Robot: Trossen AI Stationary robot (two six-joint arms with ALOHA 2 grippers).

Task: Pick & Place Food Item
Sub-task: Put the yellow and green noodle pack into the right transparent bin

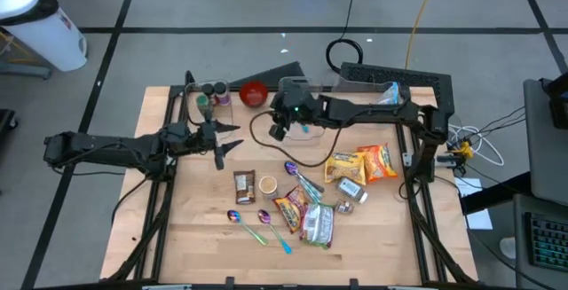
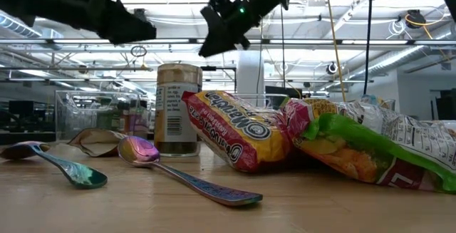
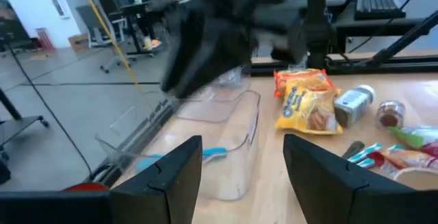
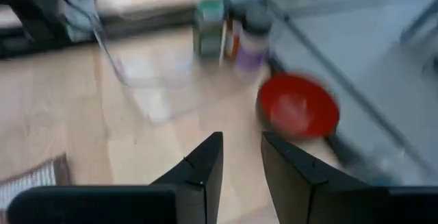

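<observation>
Food packets lie in a heap on the wooden table: two yellow-orange noodle packs, snack bags, a brown bar pack and small jars. My right gripper hangs above the table's far middle, over a clear bin that has a blue utensil in it. Its fingers stand a little apart with nothing between them. My left gripper is open and empty at the table's left, raised off the wood and pointing toward the right arm.
A red bowl and a second clear bin with jars stand at the far left. Iridescent spoons lie near the front. A black cable loops across the middle. Bare wood lies at the front left.
</observation>
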